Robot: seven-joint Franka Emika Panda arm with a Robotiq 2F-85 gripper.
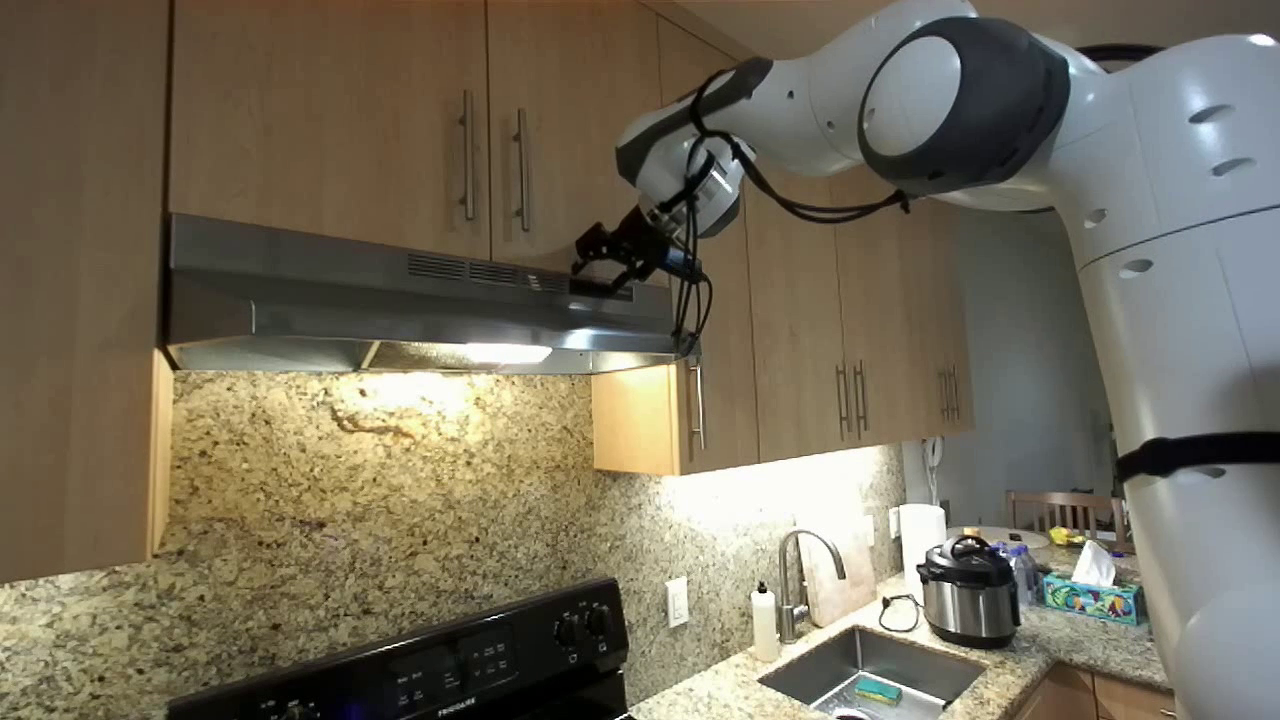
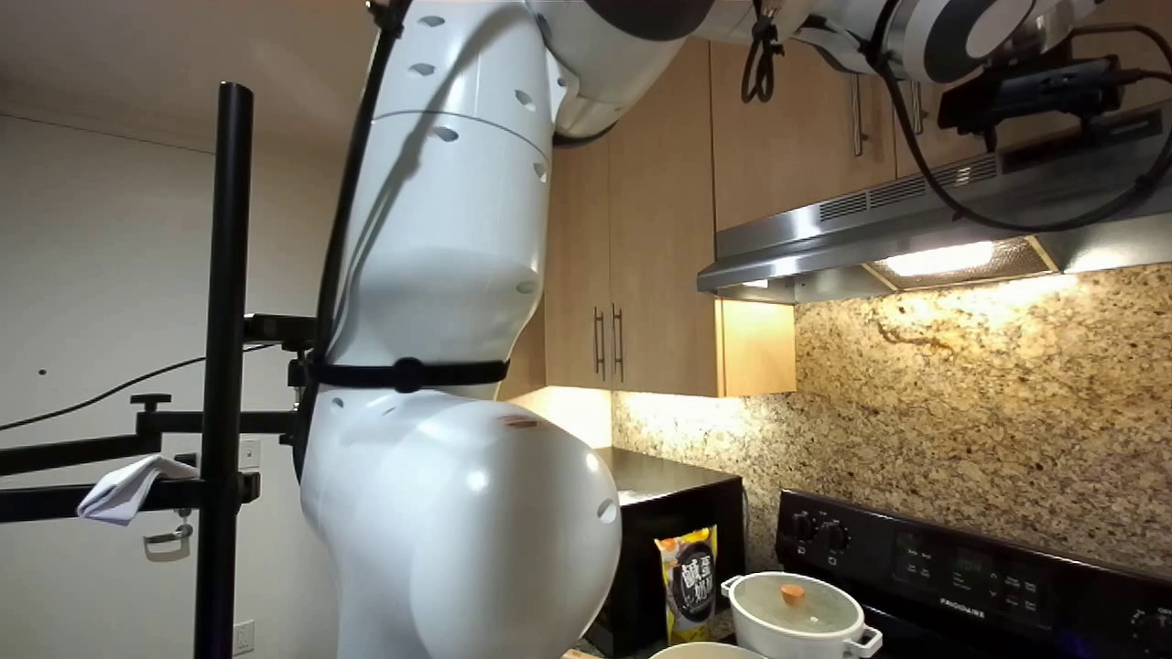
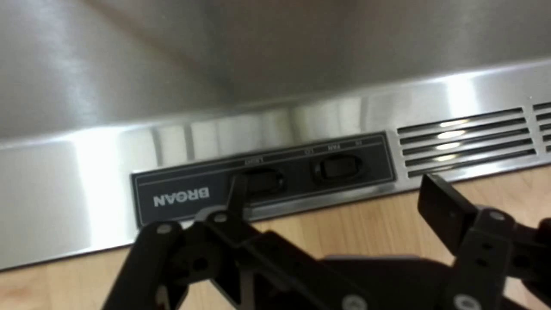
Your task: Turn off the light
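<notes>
The range hood light glows under the steel hood; it also shows lit in an exterior view. In the wrist view, the dark BROAN panel carries a black rocker switch marked LIGHT. The panel appears upside down. My gripper is open and empty. Its left fingertip overlaps the left end of the LIGHT switch in view; I cannot tell whether it touches. The right fingertip is in front of the hood's upper edge, near the vent slots. In an exterior view my gripper is at the hood's front face.
A FAN switch sits beside the LIGHT switch, with vent slots further right. Wooden cabinet doors with bar handles rise above the hood. Loose cables hang from the wrist. The stove stands below.
</notes>
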